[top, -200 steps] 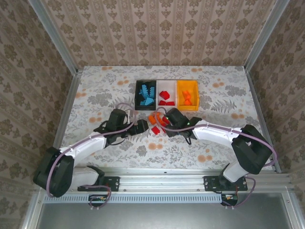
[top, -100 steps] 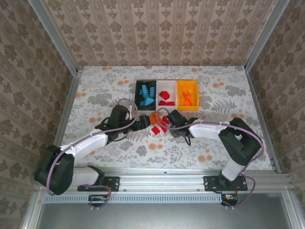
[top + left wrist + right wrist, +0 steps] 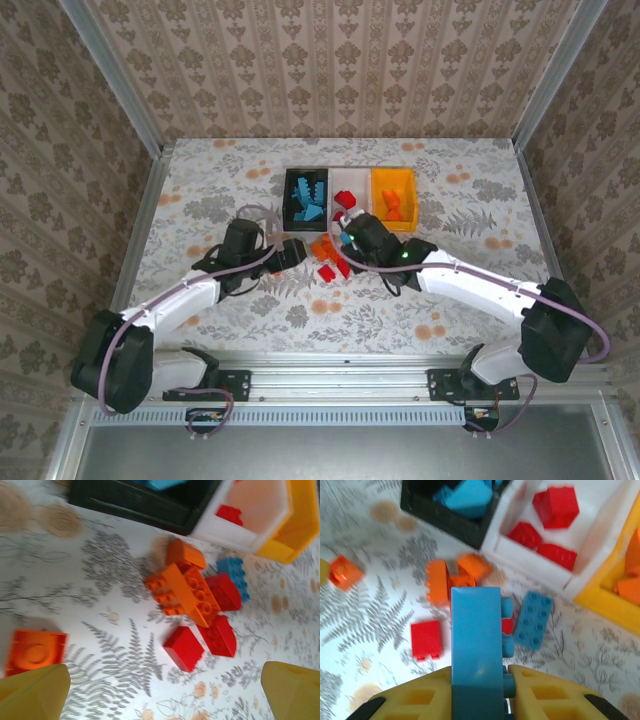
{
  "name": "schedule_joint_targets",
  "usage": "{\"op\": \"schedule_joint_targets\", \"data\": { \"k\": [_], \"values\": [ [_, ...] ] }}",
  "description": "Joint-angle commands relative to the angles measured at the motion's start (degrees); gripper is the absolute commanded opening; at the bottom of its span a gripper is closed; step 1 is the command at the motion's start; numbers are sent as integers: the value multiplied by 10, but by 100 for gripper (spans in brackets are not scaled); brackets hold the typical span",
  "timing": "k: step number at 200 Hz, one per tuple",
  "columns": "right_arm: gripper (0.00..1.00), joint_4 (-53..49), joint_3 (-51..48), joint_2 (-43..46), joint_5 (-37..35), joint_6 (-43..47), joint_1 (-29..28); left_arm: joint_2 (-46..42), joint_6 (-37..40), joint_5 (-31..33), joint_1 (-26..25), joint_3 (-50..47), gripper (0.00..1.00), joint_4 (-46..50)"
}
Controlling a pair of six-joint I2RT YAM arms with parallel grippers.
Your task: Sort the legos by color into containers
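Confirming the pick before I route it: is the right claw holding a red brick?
No, the right claw is clamped on a light blue brick.

blue brick (image 3: pixel 475 645): lower end cut by frame bottom; black bin (image 3: pixel 145 505) and orange-yellow bin (image 3: pixel 295 525) clipped at left wrist frame edges; from above, loose pile (image 3: pixel 325 255) partly hidden under right end effector (image 3: pixel 347 228)

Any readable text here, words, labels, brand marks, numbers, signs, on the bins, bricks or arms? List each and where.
None can be read.
No labels on the black bin, white bin or orange-yellow bin.
Studs of the loose bricks and of the light blue brick in the right gripper: too blurred to show any mark.
No lettering seen on the left arm or right arm.
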State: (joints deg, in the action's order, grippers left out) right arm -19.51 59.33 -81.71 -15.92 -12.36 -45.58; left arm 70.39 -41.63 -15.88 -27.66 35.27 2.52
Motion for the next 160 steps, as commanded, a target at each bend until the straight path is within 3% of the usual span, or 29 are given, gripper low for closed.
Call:
{"op": "schedule_joint_targets", "data": {
  "k": [1, 30, 58, 105, 160],
  "values": [
    [30, 8, 74, -65, 12, 11, -1, -28, -11, 19, 59, -18, 100, 37],
    [30, 21, 213, -210, 11, 22, 2, -58, -58, -9, 156, -76, 100, 40],
    [30, 5, 352, -338, -11, 20, 11, -96, -61, -31, 211, -101, 100, 77],
    [30, -108, 578, -506, -60, 34, 25, -164, -80, -32, 226, -132, 100, 97],
    [39, -149, 647, -546, -56, 33, 36, -185, -73, -31, 227, -126, 100, 115]
  ]
}}
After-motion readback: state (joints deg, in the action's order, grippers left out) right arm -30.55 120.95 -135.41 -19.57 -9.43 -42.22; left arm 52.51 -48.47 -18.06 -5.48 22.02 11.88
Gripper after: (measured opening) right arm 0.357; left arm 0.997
